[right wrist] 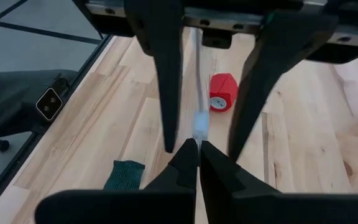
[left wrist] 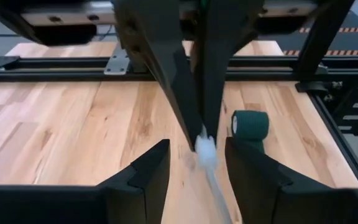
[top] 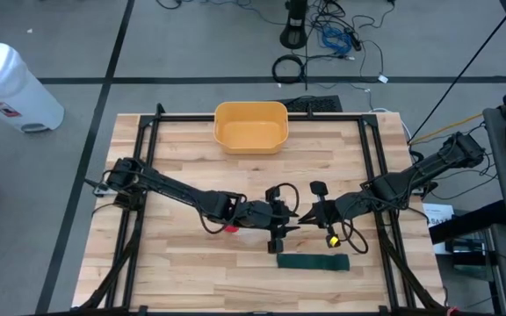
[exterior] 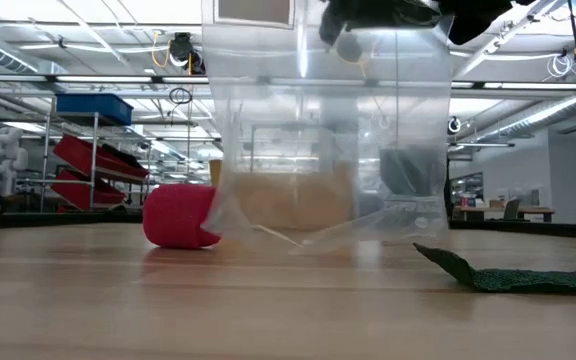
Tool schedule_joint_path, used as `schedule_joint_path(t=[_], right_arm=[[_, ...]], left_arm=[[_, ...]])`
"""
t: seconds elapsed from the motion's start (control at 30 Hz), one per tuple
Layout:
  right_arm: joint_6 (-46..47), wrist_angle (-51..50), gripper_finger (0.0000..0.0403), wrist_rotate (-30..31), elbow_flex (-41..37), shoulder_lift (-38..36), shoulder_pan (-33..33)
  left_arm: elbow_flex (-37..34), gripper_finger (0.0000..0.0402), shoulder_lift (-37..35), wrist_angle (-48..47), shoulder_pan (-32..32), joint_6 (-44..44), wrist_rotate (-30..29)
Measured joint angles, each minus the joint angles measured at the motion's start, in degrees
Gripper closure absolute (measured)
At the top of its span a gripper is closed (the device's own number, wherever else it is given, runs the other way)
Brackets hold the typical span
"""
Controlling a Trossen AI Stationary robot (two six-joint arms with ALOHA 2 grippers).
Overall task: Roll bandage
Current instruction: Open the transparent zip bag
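A: Item one, clear plastic bag (exterior: 328,140). Location?

B: Hanging upright over the middle of the table (top: 191,272), toward its near edge. The left gripper (top: 281,213) and right gripper (top: 316,213) meet there at its top, the right clenched on the bag's upper edge, the left still part open around it, as the two wrist views show.

A: Item two, the bandages.

B: Green bandage (top: 313,262): partly unrolled, a flat strip along the near edge, just nearer that edge than the grippers, its rolled end showing in the left wrist view. Red bandage roll (exterior: 180,215): fully wound, lying on its side beside the bag (touching or only near, I cannot tell). Yellow bin (top: 250,126) at the far edge, untouched.

A: Step in hand?

B: By my reading, bag handling; rolling has not begun on the green one.

A: Next move calls for?

B: Probably closing the left gripper on the bag's upper edge too.
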Motion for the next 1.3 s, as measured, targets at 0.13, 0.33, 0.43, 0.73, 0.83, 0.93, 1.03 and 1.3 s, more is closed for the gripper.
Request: schedule_joint_path(t=[0.13,0.33,0.43,0.73,0.83,0.93,1.03,1.3], right_arm=[[0.00,-0.20,0.0403,0.17,0.00,0.00,0.00],[0.00,-0.46,0.0403,0.11,0.00,0.00,0.00],[0.00,-0.50,0.0403,0.11,0.00,0.00,0.00],[0.01,-0.55,0.0403,0.09,0.00,0.00,0.00],[0.18,-0.57,0.0403,0.09,0.00,0.00,0.00],[0.20,-0.53,0.0403,0.09,0.00,0.00,0.00],[0.20,-0.51,0.0403,0.09,0.00,0.00,0.00],[0.20,-0.46,0.0403,0.09,0.00,0.00,0.00]], left_arm=[[0.00,0.0242,-0.01,0.28,0.00,0.00,-1.02],[0.00,0.0242,-0.01,0.15,-0.29,0.10,-1.34],[0.00,0.0242,-0.09,0.14,-0.31,0.10,-1.36],[0.00,0.0242,-1.75,-0.90,-1.03,0.14,-2.08],[0.00,0.0242,-1.80,-1.31,-1.15,0.13,-2.28],[0.00,0.0242,-1.82,-2.13,-1.11,-0.03,-2.41],[0.00,0.0242,-1.82,-2.13,-1.11,0.04,-2.82],[0.00,0.0242,-1.82,-2.11,-1.11,0.10,-3.60]])
